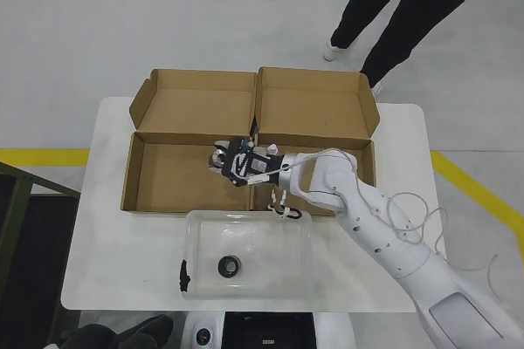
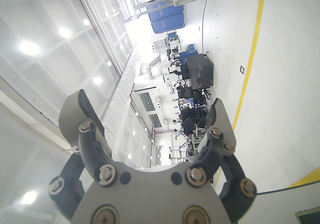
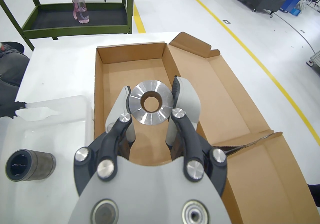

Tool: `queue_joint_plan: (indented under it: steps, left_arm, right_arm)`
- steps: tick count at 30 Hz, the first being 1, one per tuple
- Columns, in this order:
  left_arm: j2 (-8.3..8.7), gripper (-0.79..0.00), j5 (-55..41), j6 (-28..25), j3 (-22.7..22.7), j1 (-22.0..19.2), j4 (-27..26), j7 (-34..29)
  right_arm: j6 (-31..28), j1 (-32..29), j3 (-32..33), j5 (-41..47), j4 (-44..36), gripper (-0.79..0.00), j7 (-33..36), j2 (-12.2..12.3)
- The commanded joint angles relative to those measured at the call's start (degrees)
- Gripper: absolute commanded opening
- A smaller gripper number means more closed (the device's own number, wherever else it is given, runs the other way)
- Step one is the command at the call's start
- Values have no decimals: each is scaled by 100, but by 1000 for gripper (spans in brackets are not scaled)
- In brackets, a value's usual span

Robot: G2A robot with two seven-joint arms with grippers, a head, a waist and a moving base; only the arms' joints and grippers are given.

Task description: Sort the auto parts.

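From above, the right tool (image 1: pixel 230 162) hangs over the left cardboard box (image 1: pixel 157 179) on the counter (image 1: pixel 113 262), pinching a metal ring (image 1: pixel 218 157); placing is in hand, I judge, and next it should lower and let go. A dark steel sleeve (image 1: pixel 231 266) lies in the clear plastic tub (image 1: pixel 297 262). At the left wrist, the left tool (image 2: pixel 150 102) gapes, empty. At the right wrist, the metal ring looks flat, shiny, machined, with a round bore

Silver ring (image 3: pixel 161 112), brown cardboard box (image 3: pixel 225 114), white tabletop (image 3: pixel 62 64).
The ring's polished face shows fine radial lines; the right tool (image 3: pixel 151 89) is matte silver with black links. The cylindrical bushing (image 3: pixel 30 164) is dark grey with a black bore, its bin (image 3: pixel 62 109) clear plastic; floor lines (image 3: pixel 250 52) run yellow.
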Motion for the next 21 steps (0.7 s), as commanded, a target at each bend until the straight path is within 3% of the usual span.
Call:
queue_joint_plan:
  steps: [1,21]
  left_arm:
    - [0,0,0,0,0,0,0,0]
    - [0,0,0,0,0,0,0,0]
  right_arm:
    - [49,174,-78,-28,239,-785,42,-60]
    - [-246,1299,-1015,486,2176,-785,612,-785]
